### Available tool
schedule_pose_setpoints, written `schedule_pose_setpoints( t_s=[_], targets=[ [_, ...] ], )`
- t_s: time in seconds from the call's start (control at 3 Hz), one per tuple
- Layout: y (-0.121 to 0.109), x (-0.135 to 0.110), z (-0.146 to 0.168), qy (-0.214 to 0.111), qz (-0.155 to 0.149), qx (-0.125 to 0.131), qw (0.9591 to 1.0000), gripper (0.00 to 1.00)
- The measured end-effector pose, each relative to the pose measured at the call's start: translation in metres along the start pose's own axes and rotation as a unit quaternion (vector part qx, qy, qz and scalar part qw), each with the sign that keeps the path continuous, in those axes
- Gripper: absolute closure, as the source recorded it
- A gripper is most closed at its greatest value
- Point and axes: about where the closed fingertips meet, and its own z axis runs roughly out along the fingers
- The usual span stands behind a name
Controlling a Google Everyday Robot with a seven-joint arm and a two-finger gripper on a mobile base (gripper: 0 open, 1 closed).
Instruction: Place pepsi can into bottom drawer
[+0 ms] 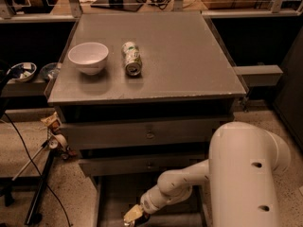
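My white arm reaches from the lower right down into the bottom drawer (pixel 97 198), which is pulled out at the foot of the grey cabinet (pixel 180 70). The gripper (pixel 133 215), with yellowish tips, hangs low over the drawer's front part, at the bottom edge of the camera view. The pepsi can is partly in view at the gripper; I cannot tell whether the gripper holds anything.
On the cabinet top stand a white bowl (pixel 88 57) and a green-and-white can (pixel 131 58) lying on its side. Two upper drawers with small knobs (pixel 150 135) are closed. A stand and cables (pixel 40 174) lie on the floor at the left.
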Motion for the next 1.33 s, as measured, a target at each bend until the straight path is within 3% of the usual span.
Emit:
schedule_pose_setpoints(
  t_s=[1.33],
  targets=[
    [-0.011, -0.009, 0.009, -0.031, 0.004, -0.027, 0.9992, 1.0]
  ],
)
